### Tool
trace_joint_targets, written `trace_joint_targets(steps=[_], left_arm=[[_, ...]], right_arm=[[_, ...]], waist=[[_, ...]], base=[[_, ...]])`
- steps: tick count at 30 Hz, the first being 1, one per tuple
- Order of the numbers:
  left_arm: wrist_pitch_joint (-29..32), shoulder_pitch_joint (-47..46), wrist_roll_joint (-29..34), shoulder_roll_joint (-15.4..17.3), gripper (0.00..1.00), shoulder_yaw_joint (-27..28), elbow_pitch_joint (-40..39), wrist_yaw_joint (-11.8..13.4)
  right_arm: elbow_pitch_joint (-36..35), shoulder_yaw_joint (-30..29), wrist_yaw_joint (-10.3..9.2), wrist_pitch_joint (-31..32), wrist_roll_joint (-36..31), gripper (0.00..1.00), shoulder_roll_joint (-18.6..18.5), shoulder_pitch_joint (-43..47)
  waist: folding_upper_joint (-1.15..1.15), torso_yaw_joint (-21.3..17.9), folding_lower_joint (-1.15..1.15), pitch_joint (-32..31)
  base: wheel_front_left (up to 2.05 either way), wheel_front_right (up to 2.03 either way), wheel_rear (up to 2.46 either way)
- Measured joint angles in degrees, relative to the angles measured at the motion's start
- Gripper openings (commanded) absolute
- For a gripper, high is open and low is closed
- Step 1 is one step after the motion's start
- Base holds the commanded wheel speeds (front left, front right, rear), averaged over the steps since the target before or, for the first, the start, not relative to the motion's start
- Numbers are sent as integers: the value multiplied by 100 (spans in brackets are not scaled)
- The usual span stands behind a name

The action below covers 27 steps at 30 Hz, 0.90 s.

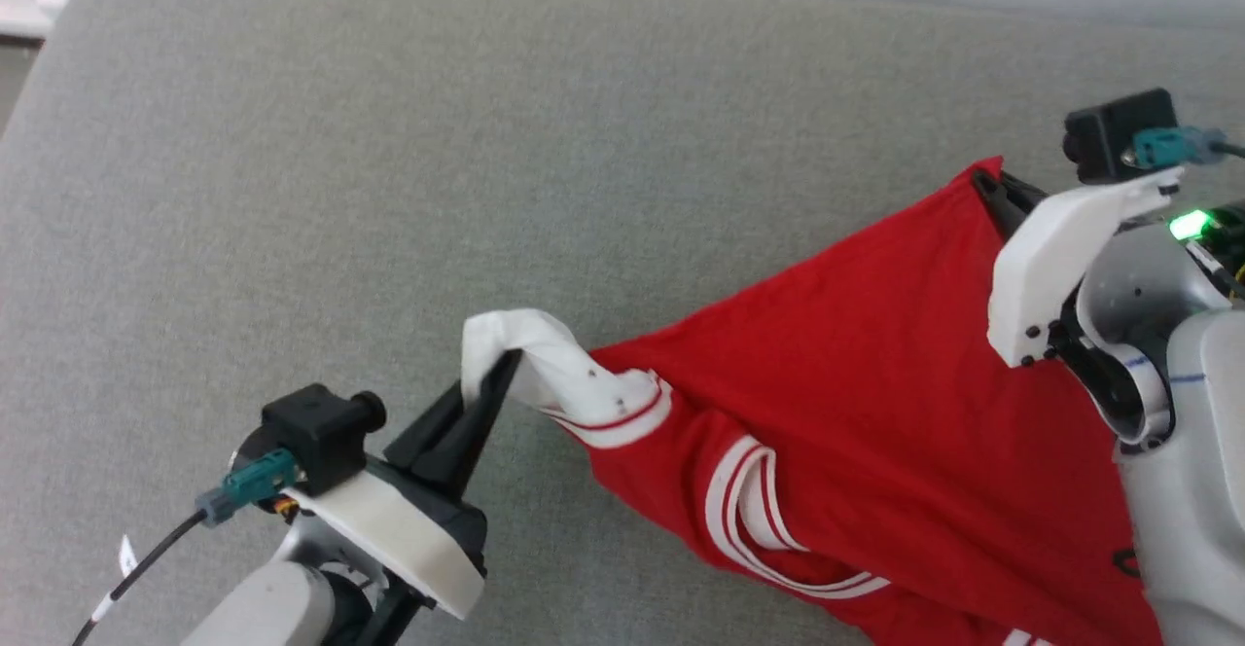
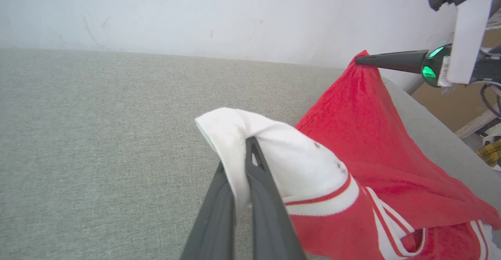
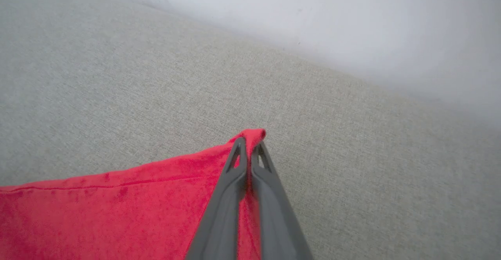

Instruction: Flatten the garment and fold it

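Observation:
The garment point(image 1: 856, 374), a red shirt with white sleeves and striped trim, hangs stretched between my two grippers above the grey surface. My left gripper point(image 1: 501, 369) is shut on the white sleeve point(image 2: 274, 150), whose fabric folds over the fingertips point(image 2: 252, 150). My right gripper point(image 1: 984, 182) is shut on a red corner of the garment point(image 3: 252, 136), held farther back. In the left wrist view the right gripper point(image 2: 362, 60) pinches the red peak at upper right. The striped collar point(image 1: 749, 510) droops low between them. The print is hidden.
A wide grey fabric surface point(image 1: 486, 140) spreads under and beyond the shirt, with a pale wall point(image 2: 235, 13) at its far edge. Clutter on the floor point(image 2: 489, 150) lies off the surface's right side.

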Motion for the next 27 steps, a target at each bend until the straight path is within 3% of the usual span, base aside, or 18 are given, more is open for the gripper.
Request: trace_joint_targets(steps=[8,14,20,27], left_arm=[[-261,-18,344,7,0,174,56,365],[26,-691,598,24,0,200,66,487],[406,-1942,654,26,0,426,343,472],[758,-3654,701,-71,0,545,1166,105]], right_arm=[[-576,-517,0,-742,-62,0,356,455],[-848,-630,0,-1010,-101,0,456,447],[-877,-517,0,-1058,-153,0,387,-204],[-335,-242,0,-1046,-196,0,386,-1447]], waist=[[0,-346,-1,-633],[0,-655,-1,-1055],[0,-950,-1,-1398],[0,-1265,-1,-1538]], base=[[0,0,0],[0,0,0],[0,0,0],[0,0,0]])
